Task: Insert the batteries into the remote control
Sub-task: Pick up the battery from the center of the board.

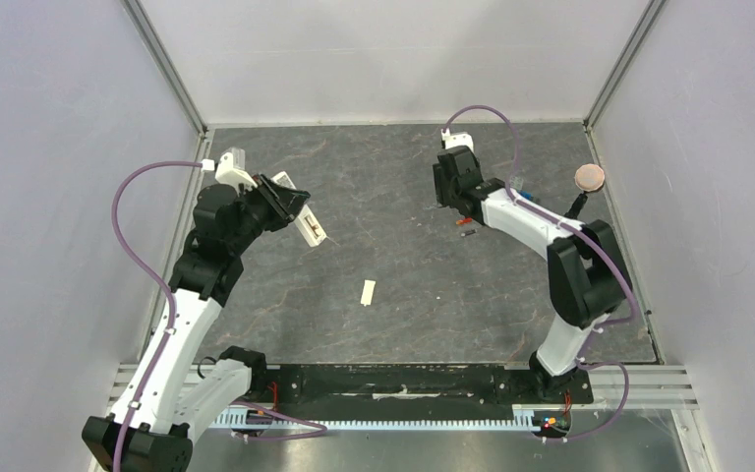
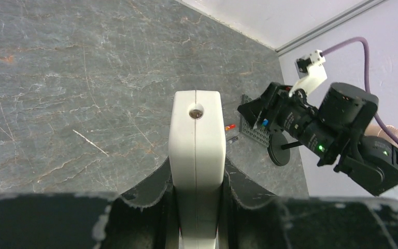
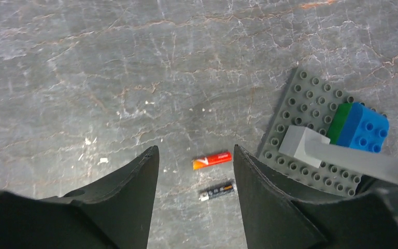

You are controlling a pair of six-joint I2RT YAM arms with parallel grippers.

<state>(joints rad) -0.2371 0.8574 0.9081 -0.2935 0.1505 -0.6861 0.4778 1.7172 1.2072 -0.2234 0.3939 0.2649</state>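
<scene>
Right end effector (image 3: 194,171), spread, is hovering over the batteries (image 3: 212,160) right of centre on the table (image 3: 83,78); left end effector (image 2: 196,192) is pinching the remote control (image 2: 196,129). Next likely needs lowering onto one.

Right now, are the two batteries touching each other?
Apart. Right wrist view: the red battery and the dark battery lie roughly parallel, a strip of bare table plainly showing between them.
</scene>
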